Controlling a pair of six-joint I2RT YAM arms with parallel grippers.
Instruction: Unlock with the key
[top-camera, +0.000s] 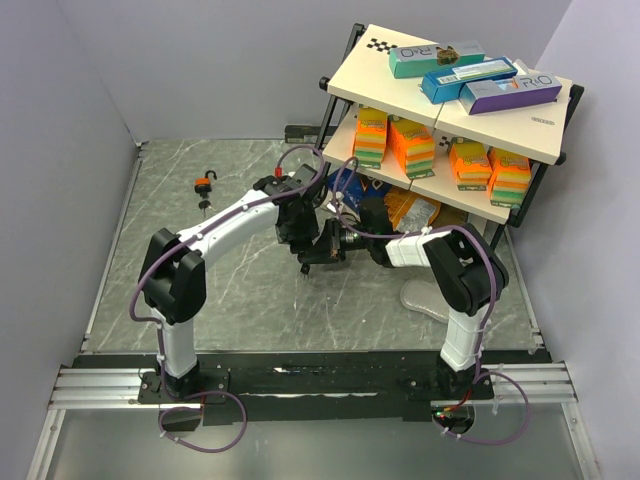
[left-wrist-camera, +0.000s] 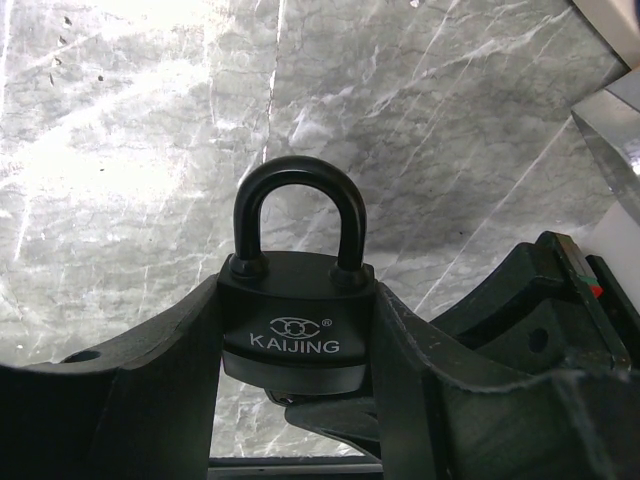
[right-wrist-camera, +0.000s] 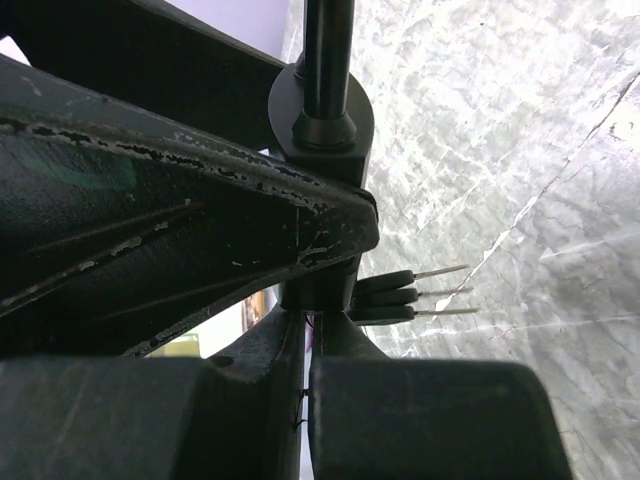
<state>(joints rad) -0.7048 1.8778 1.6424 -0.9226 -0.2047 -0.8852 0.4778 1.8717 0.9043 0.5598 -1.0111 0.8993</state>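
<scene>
A black padlock (left-wrist-camera: 295, 312) marked KAIJING is clamped by its sides between the fingers of my left gripper (left-wrist-camera: 297, 345), above the marble table. Both legs of its shackle (left-wrist-camera: 298, 175) sit in the body. Directly under the lock body (right-wrist-camera: 322, 135), my right gripper (right-wrist-camera: 308, 335) is shut with its pads pressed together on the key, whose head is hidden between them. Three spare keys (right-wrist-camera: 400, 297) of the bunch stick out sideways beside the lock's underside. In the top view the left gripper (top-camera: 300, 238) and right gripper (top-camera: 335, 246) meet at mid-table.
A two-level rack (top-camera: 545, 125) with coloured boxes stands at the back right, close behind the right arm. An orange padlock (top-camera: 205, 183) with its keys lies at the back left. A white object (top-camera: 425, 297) lies by the right arm's elbow.
</scene>
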